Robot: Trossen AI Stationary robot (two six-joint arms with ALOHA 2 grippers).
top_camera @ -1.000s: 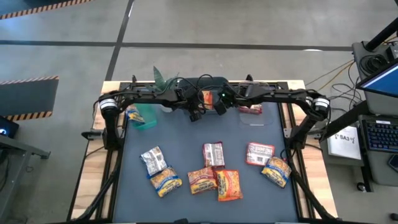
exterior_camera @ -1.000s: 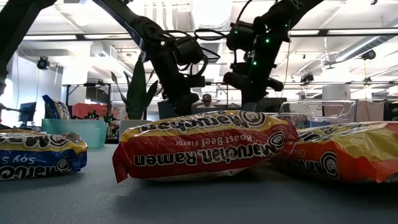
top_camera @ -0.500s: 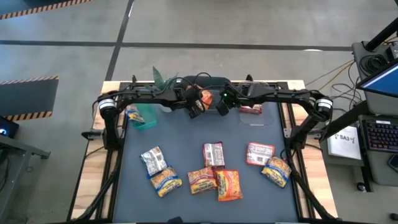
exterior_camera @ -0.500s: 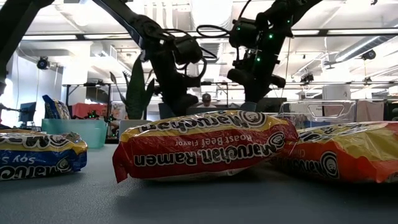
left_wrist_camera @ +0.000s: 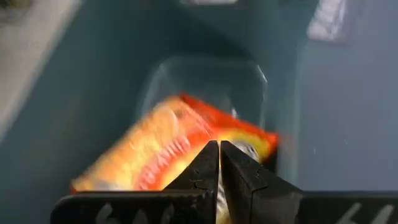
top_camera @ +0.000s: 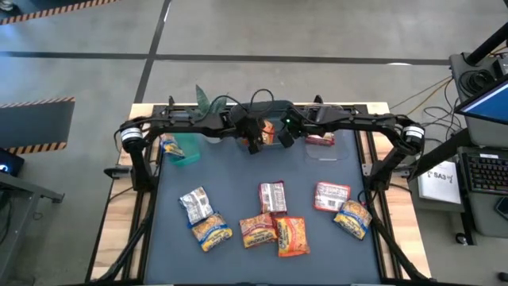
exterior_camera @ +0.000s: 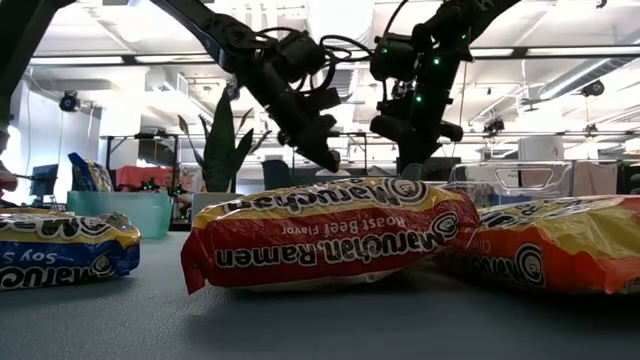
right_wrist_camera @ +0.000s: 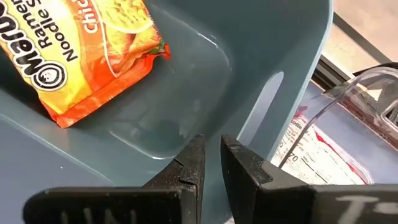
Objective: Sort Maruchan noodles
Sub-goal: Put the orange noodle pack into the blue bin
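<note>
Orange noodle packet (right_wrist_camera: 93,53) lies in grey-blue bin (right_wrist_camera: 273,56).

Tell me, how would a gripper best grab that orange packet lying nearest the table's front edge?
The orange packet lies flat, so coming straight down from above seems best. I would pinch it across its narrower width near the middle. Its one side touches the red-and-white packet, so the fingers would fit more easily toward its free front end. Both the left gripper and right gripper are far back.
</note>
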